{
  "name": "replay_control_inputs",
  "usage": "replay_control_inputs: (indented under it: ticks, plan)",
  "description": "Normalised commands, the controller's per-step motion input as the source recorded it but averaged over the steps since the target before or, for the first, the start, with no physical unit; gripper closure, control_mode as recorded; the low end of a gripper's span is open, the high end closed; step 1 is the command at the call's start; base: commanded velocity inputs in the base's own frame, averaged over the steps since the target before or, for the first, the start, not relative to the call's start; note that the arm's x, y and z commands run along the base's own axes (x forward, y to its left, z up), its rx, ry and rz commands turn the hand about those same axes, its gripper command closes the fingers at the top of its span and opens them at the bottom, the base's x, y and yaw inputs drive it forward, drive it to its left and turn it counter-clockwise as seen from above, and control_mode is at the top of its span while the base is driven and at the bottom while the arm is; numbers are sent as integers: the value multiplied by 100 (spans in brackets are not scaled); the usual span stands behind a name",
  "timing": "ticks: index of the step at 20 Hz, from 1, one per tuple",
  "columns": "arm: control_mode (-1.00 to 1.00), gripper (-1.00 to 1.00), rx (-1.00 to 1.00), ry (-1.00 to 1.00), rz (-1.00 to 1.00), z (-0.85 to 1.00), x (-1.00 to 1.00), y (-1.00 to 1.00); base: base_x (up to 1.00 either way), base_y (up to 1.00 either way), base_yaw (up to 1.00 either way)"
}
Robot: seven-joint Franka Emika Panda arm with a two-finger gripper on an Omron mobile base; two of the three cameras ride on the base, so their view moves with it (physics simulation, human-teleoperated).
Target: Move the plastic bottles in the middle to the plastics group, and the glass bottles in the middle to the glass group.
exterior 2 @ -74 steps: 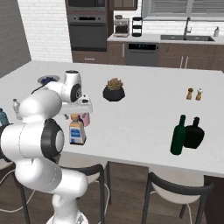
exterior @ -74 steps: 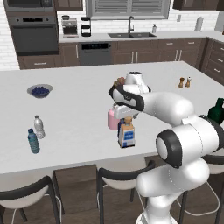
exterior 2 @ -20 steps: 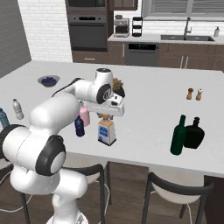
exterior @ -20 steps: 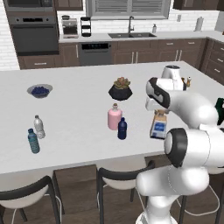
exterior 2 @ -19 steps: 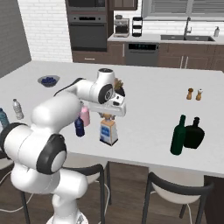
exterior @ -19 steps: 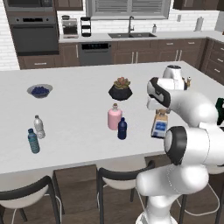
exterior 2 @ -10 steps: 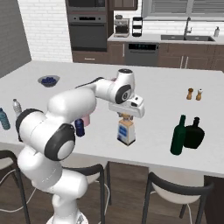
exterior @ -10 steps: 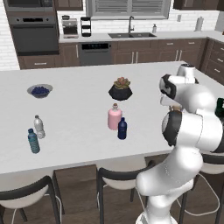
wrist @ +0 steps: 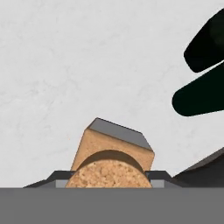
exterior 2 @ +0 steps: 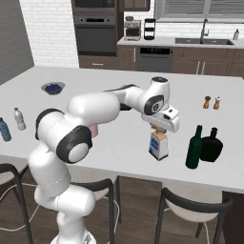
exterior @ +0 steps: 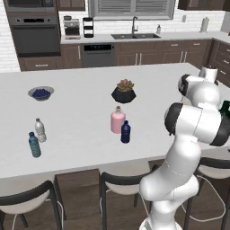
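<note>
White counter (exterior 2: pixel 114 157): hand (exterior 2: pixel 159 129) on upright square bottle (exterior 2: pixel 158 145), cork up.

No legible text on anything.

Rendered, evenly bright, no single light source evident. No visible shadows under the bottles (exterior: pixel 121 129) and plant (exterior: pixel 124 91) on the white counter (exterior: pixel 76 108); darker shade beneath the counter edge around the stools (exterior 2: pixel 190 209). Mild sheen on the arm (exterior 2: pixel 109 107), no hard glare. Base views slightly soft, low in detail, no edge distortion noted. Hand view sharp on the cork (wrist: pixel 109 168), coarse-grained; dark green shapes (wrist: pixel 205 74) at right nearly black, detail lost.
</note>
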Motion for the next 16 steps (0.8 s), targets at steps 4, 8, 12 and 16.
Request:
replay_control_inputs:
  ticks: [4, 8, 12, 16]
  plan:
    - [-100, 100, 0, 0, -21, -3, 5, -72, 0, 0, 0]
    - [-100, 100, 0, 0, -20, -9, 2, -25, 0, 0, 0]
    - [-100, 100, 0, 0, -15, -16, 1, -11, 0, 0, 0]
    - [-100, 100, 0, 0, -12, -24, 8, -2, 0, 0, 0]
